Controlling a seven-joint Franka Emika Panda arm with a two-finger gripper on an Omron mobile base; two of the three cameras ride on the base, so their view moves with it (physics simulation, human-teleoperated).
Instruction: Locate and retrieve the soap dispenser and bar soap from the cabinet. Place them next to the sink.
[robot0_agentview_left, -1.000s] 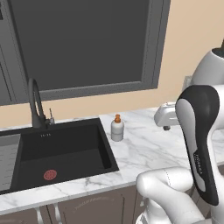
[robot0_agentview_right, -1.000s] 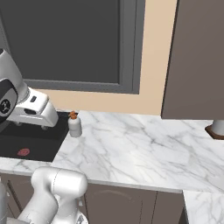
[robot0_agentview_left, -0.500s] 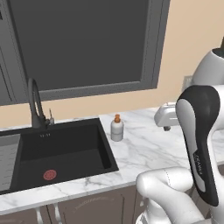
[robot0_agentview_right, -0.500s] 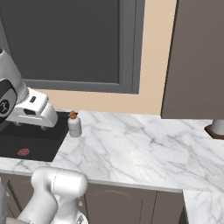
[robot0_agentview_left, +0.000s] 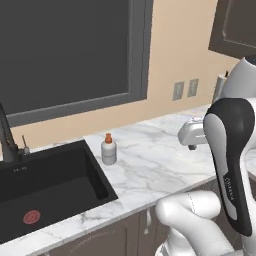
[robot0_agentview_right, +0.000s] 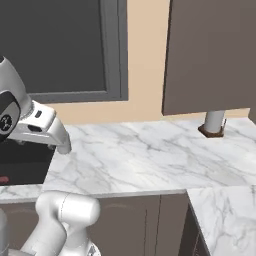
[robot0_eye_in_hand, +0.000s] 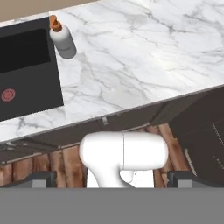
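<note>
soap dispenser: white bottle with orange pump (robot0_agentview_left: 108, 150), upright on the marble counter (robot0_agentview_left: 150, 155), just beside the sink's right rim near its back corner; also in the hand view (robot0_eye_in_hand: 63, 39)
sink: black basin (robot0_agentview_left: 45, 185) with red-ringed drain, faucet at its back left edge; nothing seen inside
bar soap: not on the counter beside the sink; no pink bar to point at
cabinet: dark brown wall cabinet (robot0_agentview_right: 210, 55), up and well to the right of the sink, door looks shut from the right base view; inside hidden
gripper: the hand (robot0_agentview_left: 192, 134) hangs in front of the counter, above my own base, right of the sink and well apart from the bottle; finger tips barely show at the bottom of the hand view, can't tell whether spread or closed; nothing seen held
other: grey post on a brown base (robot0_agentview_right: 214, 122) on the counter below the cabinet, far from the sink
progress: dispenser half looks done, bottle set next to the sink
left: bar soap, judged to be in the cabinet; open the door, fetch it, set it by the sink
stage guess: about halfway
</note>
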